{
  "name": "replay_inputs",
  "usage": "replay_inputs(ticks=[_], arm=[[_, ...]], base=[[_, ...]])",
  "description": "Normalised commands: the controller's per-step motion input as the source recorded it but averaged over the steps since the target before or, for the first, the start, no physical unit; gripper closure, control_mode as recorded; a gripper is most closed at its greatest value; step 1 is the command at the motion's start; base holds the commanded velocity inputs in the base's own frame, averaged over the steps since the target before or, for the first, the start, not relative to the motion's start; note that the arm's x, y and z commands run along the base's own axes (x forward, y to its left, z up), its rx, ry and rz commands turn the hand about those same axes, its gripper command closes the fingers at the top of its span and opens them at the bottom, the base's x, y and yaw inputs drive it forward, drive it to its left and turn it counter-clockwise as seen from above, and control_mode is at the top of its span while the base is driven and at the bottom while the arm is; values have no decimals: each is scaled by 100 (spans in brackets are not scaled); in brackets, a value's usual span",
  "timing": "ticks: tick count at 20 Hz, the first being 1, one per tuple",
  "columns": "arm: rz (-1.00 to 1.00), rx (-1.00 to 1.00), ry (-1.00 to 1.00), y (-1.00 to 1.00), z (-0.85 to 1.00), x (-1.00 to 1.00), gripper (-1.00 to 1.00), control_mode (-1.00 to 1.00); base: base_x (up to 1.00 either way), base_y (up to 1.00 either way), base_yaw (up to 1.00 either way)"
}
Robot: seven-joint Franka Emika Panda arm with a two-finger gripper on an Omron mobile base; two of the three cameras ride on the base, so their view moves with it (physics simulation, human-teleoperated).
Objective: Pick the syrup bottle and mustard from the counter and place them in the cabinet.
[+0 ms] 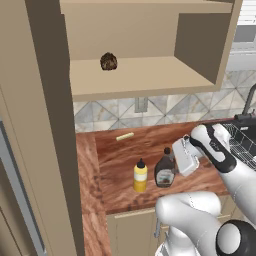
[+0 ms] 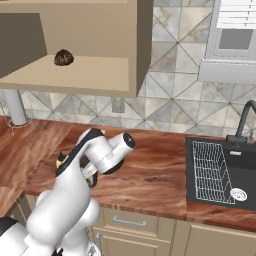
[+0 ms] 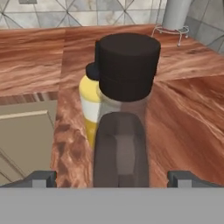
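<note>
The dark brown syrup bottle (image 1: 165, 171) stands upright near the front edge of the reddish-brown counter (image 1: 120, 155). The yellow mustard (image 1: 140, 176) is just to its left. My gripper (image 1: 176, 159) is low over the counter, right beside the syrup bottle on its right side. In the hand view the syrup bottle (image 3: 120, 148) is very close, its black cap above and the mustard (image 3: 89, 103) behind it. My gripper (image 3: 114, 179) is open, one dark fingertip (image 3: 41, 178) wide of the bottle on each side. The tan cabinet (image 1: 135, 80) hangs open above.
A brown round thing (image 1: 108, 61) lies on the cabinet shelf. A short yellow stick (image 1: 124, 136) lies at the back of the counter. To the right is a black sink with a wire rack (image 2: 215, 172) and a faucet (image 2: 245, 120). A grey post (image 2: 15, 107) stands far left.
</note>
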Motion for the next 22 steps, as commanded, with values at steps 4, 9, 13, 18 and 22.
replay_inputs(ticks=[4,9,13,18,22], arm=[[0,1,0,15,-10,16,100,-100],[0,2,0,13,-12,8,100,-100],[0,4,0,0,-3,0,100,-100],[0,4,-5,0,19,-27,100,-100],[-3,2,-8,0,45,-36,100,-100]], base=[[0,0,0],[0,0,0],[0,0,0],[0,0,0],[0,0,0]])
